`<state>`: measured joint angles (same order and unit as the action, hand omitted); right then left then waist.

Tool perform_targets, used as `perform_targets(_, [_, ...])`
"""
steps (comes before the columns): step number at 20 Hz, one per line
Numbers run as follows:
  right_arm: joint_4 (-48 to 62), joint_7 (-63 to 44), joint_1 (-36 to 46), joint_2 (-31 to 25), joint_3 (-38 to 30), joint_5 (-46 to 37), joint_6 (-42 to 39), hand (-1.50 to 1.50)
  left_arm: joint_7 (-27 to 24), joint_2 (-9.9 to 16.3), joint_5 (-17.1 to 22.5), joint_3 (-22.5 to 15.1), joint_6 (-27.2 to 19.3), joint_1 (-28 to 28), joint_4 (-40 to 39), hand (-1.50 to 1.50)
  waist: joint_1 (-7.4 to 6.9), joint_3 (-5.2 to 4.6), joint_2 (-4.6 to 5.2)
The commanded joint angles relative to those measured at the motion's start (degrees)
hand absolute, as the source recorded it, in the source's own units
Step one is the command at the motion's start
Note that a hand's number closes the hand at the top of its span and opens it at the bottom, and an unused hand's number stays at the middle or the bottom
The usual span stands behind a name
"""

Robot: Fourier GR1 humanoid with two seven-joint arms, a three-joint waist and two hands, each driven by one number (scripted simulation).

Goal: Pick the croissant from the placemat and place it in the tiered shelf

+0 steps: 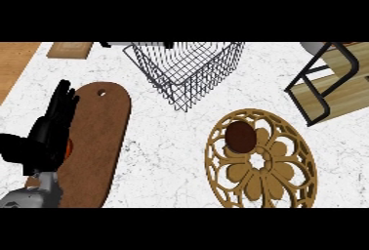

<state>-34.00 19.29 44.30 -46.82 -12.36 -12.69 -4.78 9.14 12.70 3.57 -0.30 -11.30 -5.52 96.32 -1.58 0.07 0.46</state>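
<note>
A dark brown oval croissant (240,136) lies on the upper left part of a round golden openwork placemat (277,183) at the lower right of the counter. The tiered shelf (324,88), with a black frame and light wooden boards, stands at the upper right, partly cut off by the view's edge. My left hand (45,139) is open at the left edge with its fingers pointing up, far from the croissant, over the left side of a brown board. The right hand does not show.
A long brown cutting board (101,146) lies at the left, with a small orange thing (70,147) peeking out beside my hand. A black wire basket (184,68) stands at the top centre. A small wooden block (70,49) sits at the top left.
</note>
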Motion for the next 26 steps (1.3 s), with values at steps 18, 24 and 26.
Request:
perform_targets(18, [20.29,7.11,13.16,-3.66,-8.52,4.53,-12.14,-1.5,-1.84,-1.88,-2.58,0.28,-0.04,-0.16,-1.08,0.0,-0.32,0.06,0.18])
perform_targets(24, [22.48,2.7,13.1,-10.86,-12.28,6.96,-10.74,-1.5,-1.67,-3.34,-3.69,-1.45,-0.54,1.88,0.75,0.0,-0.21,0.06,0.14])
perform_targets(26, [23.58,0.46,13.36,-15.01,-13.48,7.87,-13.05,-1.5,-0.89,-1.33,-2.08,1.03,0.83,-0.25,-0.39,0.0,-0.12,0.07,0.29])
